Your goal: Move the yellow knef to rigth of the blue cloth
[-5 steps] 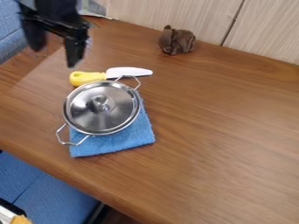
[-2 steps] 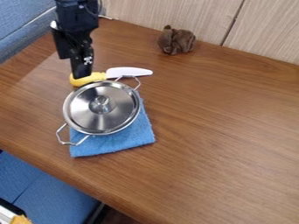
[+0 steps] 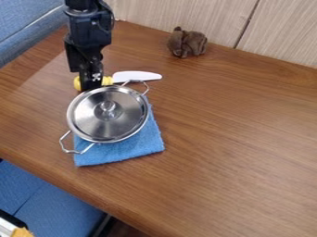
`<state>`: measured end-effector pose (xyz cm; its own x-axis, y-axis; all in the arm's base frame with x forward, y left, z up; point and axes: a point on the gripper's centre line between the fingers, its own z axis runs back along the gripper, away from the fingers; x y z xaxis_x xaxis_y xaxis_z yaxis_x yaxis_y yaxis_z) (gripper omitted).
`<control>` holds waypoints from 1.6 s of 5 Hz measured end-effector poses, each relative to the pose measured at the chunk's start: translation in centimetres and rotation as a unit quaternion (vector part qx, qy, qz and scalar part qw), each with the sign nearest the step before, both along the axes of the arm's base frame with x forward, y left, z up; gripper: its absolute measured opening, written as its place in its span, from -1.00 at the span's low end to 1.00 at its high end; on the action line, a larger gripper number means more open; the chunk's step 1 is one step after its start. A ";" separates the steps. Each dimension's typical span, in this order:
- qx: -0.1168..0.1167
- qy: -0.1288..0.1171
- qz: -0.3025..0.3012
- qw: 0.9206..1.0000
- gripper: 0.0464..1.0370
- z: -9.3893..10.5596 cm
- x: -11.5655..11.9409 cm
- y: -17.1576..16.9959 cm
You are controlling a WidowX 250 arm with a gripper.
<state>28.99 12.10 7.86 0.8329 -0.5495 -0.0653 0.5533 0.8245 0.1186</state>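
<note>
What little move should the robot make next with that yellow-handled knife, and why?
Probably grip the knife by its yellow handle: the tool is right at the handle, partly hiding it, and the knife lies behind the lidded pot, not yet to the right of the blue cloth.

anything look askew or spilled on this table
The lidded pot sits askew on the blue cloth, its rim overhanging the cloth's left edge in the picture. The brown bundle near the wall looks crumpled. No spill or damage shows.
</note>
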 end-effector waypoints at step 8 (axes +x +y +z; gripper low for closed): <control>0.052 -0.038 0.105 0.992 -0.03 3.9 0.5 -0.6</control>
<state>29.45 11.46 11.78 0.9334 -0.3561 -0.0440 0.3557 0.9023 0.2434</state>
